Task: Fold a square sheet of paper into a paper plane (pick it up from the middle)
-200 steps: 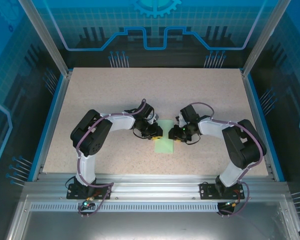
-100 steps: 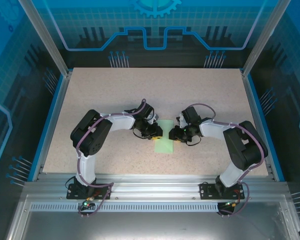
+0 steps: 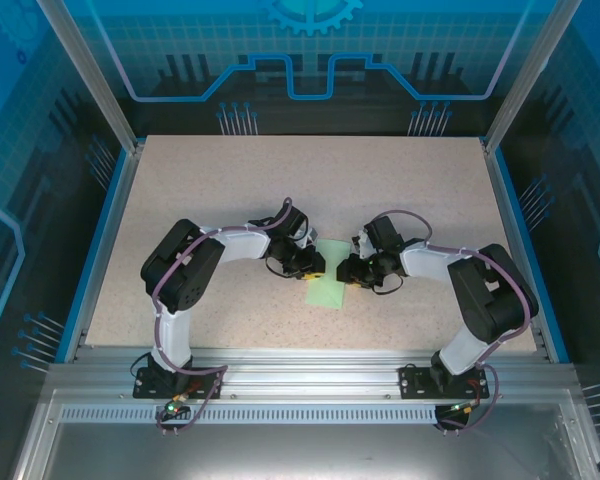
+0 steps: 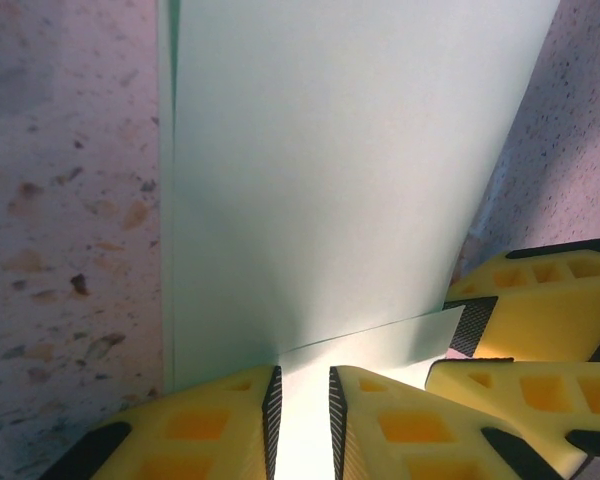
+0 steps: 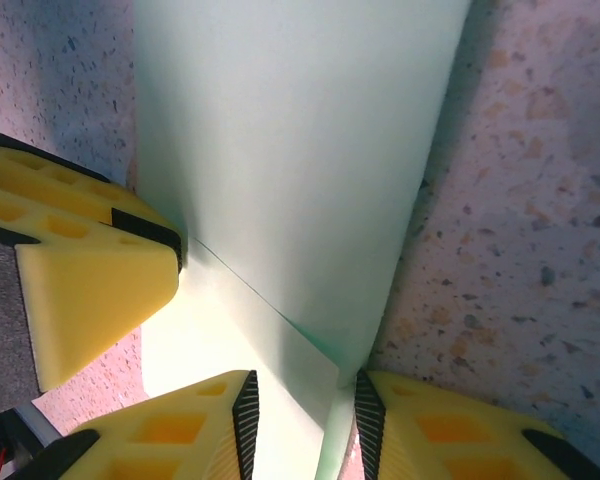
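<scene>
Arms: 2, bolted at the 6 o'clock edge of the table [image 3: 180, 200], both reaching in to its centre.
Sheet of paper [image 3: 326, 284]: 1, pale mint-green, lying on the table between the 2 grippers. Its long axis runs roughly 12 to 6 o'clock, with the near end swung slightly toward 7.
Paper condition: 1 straight crease crosses it in each wrist view. A 2nd layer edge shows along its 9 o'clock side in the left wrist view, so it is already partly folded.
Left gripper [image 4: 302, 410]: 1, at the middle of the sheet's 9 o'clock side in the top view. Its 2 yellow fingers sit a narrow slot apart with a raised strip of paper in the slot — whether the pads actually pinch it cannot be told.
Right gripper [image 5: 302, 425]: 1, at the middle of the sheet's 3 o'clock side in the top view. Its 2 fingers are parted wider than the left pair and straddle the paper's folded edge without closing on it.
Neighbouring fingers: 2 of the right gripper show at 4 o'clock in the left wrist view; 1 of the left gripper shows at 9 o'clock in the right wrist view, touching the paper's edge.
</scene>
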You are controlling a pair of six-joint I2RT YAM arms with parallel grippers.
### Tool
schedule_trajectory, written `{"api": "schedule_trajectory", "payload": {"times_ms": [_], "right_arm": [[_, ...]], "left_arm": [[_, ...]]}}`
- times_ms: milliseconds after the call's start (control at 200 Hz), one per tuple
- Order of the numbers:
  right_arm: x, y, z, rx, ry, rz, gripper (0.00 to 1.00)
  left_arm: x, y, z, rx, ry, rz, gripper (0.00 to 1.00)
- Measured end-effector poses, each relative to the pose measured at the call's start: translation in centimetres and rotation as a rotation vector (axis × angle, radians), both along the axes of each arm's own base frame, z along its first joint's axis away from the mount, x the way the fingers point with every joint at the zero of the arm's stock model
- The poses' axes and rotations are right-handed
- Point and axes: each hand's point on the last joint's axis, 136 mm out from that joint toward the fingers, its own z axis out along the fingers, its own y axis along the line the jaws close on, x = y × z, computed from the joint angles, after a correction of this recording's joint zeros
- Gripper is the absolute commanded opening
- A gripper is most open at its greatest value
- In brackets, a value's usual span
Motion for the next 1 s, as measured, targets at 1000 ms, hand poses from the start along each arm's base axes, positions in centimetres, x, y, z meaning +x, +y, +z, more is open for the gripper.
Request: {"api": "schedule_trajectory", "payload": {"times_ms": [1000], "right_arm": [[-1.2, -0.8, -0.4, -0.005, 0.053, -0.098, 0.29]], "left_arm": [[0.0, 0.0, 0.0, 0.002, 0.002, 0.0, 0.24]]}}
